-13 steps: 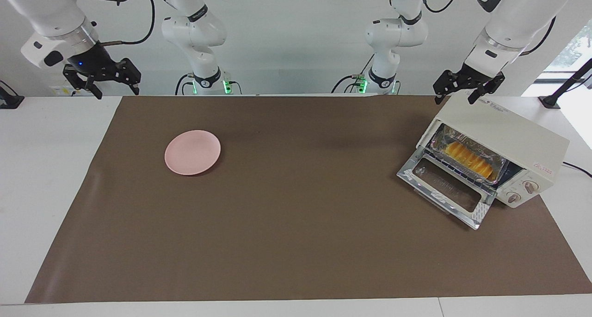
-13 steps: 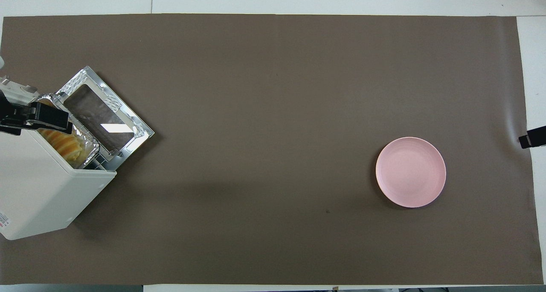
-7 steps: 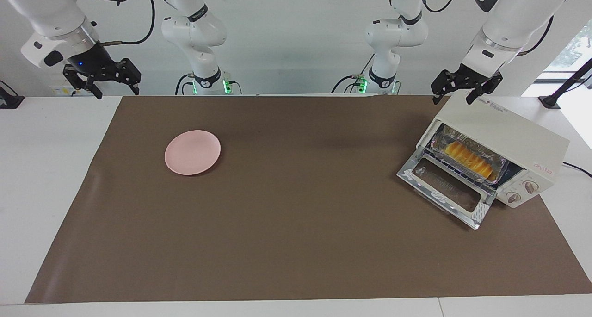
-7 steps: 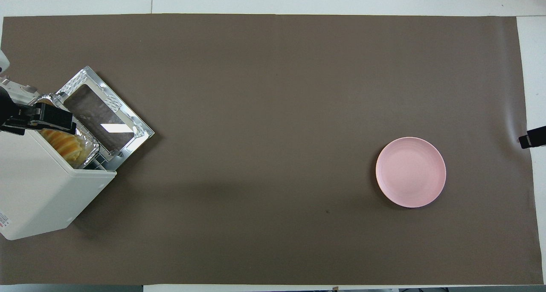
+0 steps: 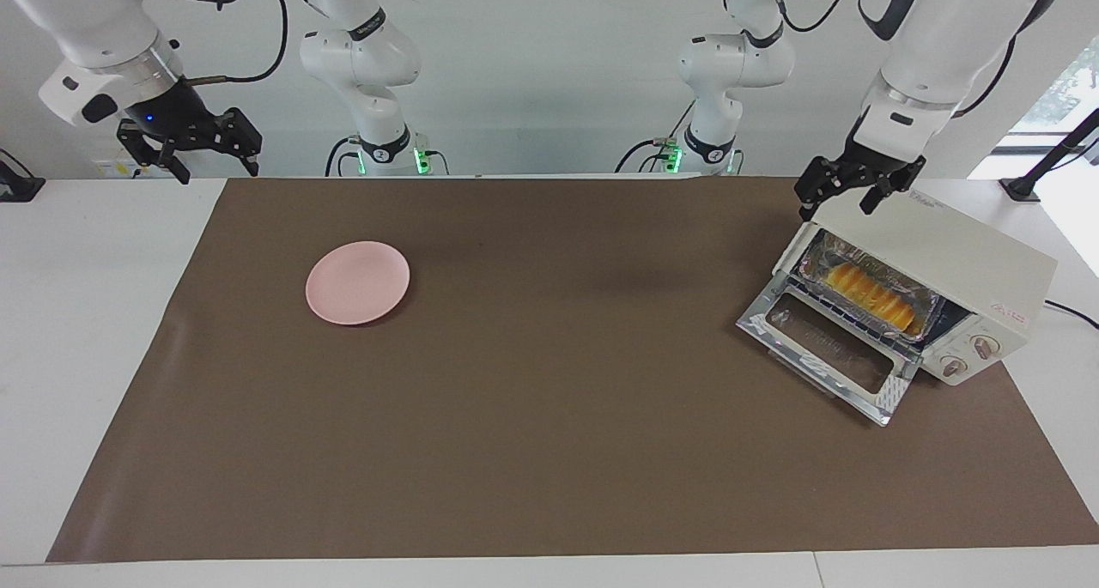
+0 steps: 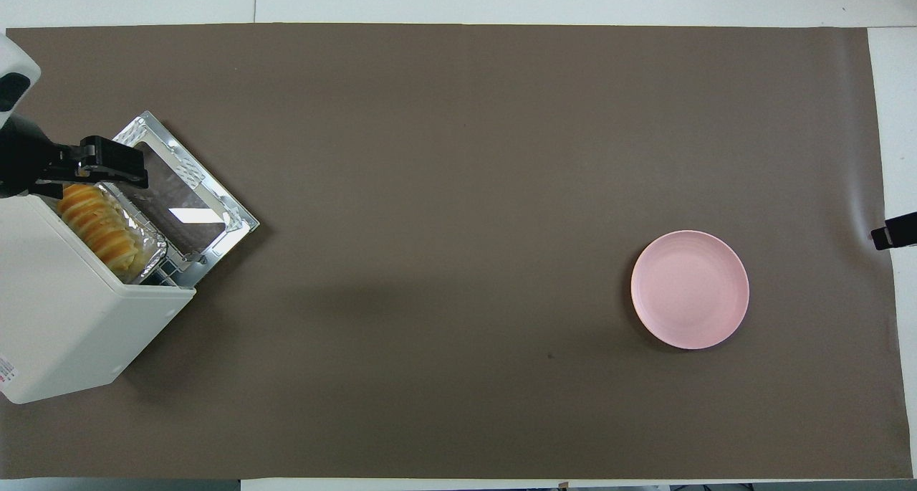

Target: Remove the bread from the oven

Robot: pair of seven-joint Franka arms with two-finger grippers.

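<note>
The cream-white oven (image 5: 944, 245) (image 6: 64, 312) stands at the left arm's end of the table. Its glass door (image 5: 824, 348) (image 6: 179, 190) is dropped flat onto the brown mat. Inside, the yellow-orange ridged bread (image 5: 871, 294) (image 6: 100, 226) lies in a crinkled foil tray (image 5: 925, 303) (image 6: 154, 251) on the rack. My left gripper (image 5: 837, 206) (image 6: 100, 179) hangs open and holds nothing, over the oven's top front corner and clear of the bread. My right gripper (image 5: 215, 172) (image 6: 892, 231) waits open in the air over the mat's edge at the right arm's end.
A round pink plate (image 5: 357, 282) (image 6: 690, 289) sits on the brown mat (image 5: 549, 451) toward the right arm's end. The oven's two knobs (image 5: 970, 356) face away from the robots. A black cable (image 5: 1073, 312) runs from the oven across the white table.
My left gripper has slid from over the oven's roof toward its front top corner. More of the bread now shows from above. The right arm has not moved.
</note>
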